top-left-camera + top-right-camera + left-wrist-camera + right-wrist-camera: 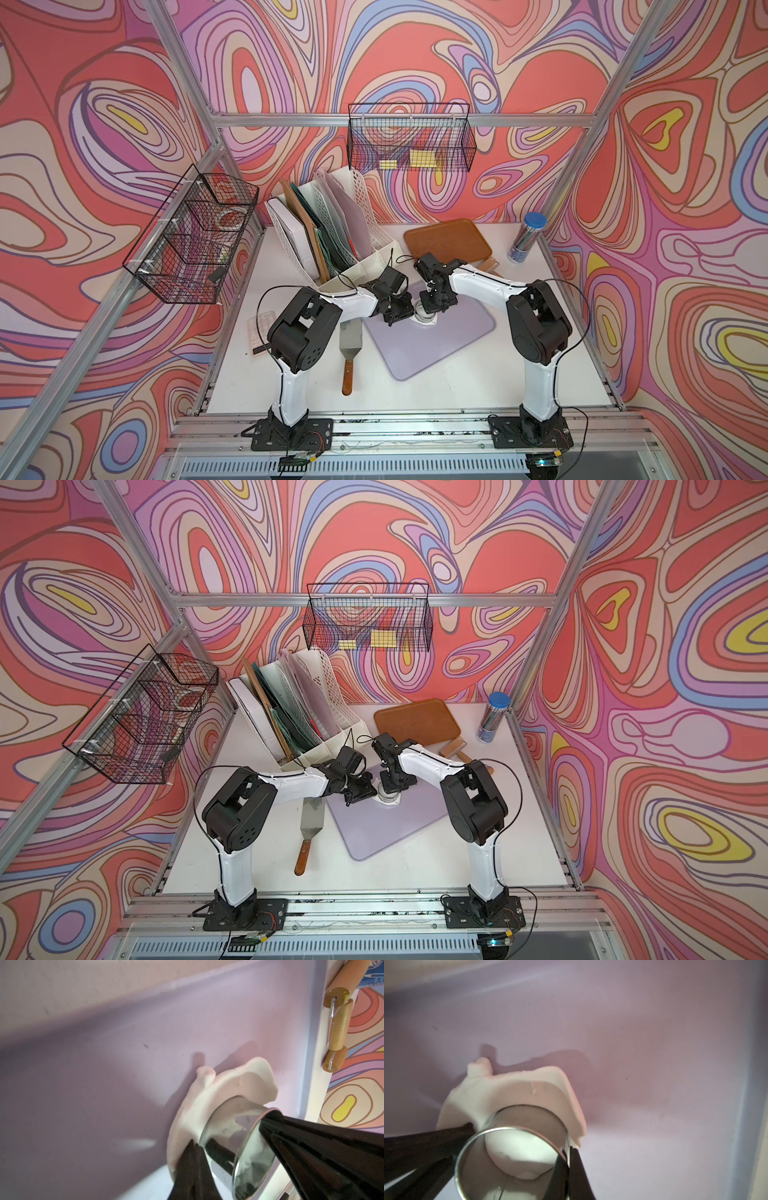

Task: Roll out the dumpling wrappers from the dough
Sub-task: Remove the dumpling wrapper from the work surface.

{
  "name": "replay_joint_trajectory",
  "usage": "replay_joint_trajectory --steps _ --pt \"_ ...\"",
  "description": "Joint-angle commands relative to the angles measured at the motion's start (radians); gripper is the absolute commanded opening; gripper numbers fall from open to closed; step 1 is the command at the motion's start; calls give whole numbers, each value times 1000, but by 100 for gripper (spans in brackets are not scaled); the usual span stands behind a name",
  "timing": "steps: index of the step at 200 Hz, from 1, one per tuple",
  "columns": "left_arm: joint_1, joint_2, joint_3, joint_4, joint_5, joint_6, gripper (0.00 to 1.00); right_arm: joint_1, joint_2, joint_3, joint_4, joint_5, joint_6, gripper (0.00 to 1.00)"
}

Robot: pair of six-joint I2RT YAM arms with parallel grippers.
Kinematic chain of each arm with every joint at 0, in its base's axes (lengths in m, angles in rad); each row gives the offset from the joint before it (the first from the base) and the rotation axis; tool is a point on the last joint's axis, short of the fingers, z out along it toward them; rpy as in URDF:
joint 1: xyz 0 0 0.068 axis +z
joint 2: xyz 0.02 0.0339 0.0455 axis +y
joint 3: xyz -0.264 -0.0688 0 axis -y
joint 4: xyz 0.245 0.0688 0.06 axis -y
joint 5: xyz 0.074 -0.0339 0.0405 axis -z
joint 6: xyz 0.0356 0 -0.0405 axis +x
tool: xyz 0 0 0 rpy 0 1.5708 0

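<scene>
The right gripper (568, 1154) is pinching the wall of a metal ring cutter (529, 1118), one finger inside and one outside, jaws nearly closed. The cutter is held just above a lilac mat (654, 1043), pressed into a ragged dough scrap (512, 1093). A round white dumpling wrapper (517, 1157) is lying inside the ring. The left gripper (194, 1147), closed, is touching the scrap just beside the ring.

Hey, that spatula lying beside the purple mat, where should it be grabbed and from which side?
Grip the spatula by its wooden handle, coming straight down from above and pinching across its width. It lies flat on the white table, so the thin metal blade probably gives little to pinch, while the rounded handle is thicker and lies apart from the purple mat.
</scene>
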State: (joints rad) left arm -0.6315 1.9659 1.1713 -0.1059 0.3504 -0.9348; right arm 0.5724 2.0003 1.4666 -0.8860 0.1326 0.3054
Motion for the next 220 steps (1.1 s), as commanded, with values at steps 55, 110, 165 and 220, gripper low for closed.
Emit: replay_joint_trajectory --steps 55,110,165,220 --pt "17 -6 -73 -152 -165 56 0 -26 6 -4 -121 162 11 0" --pt "55 -46 -67 -195 -196 104 0 -74 -33 -65 -64 82 -3 0" --pt "81 -98 24 -256 -221 208 2 -74 -37 -87 -36 45 -32 0" --pt "54 -285 -100 -179 -125 232 17 -75 -34 -88 -20 20 -48 0"
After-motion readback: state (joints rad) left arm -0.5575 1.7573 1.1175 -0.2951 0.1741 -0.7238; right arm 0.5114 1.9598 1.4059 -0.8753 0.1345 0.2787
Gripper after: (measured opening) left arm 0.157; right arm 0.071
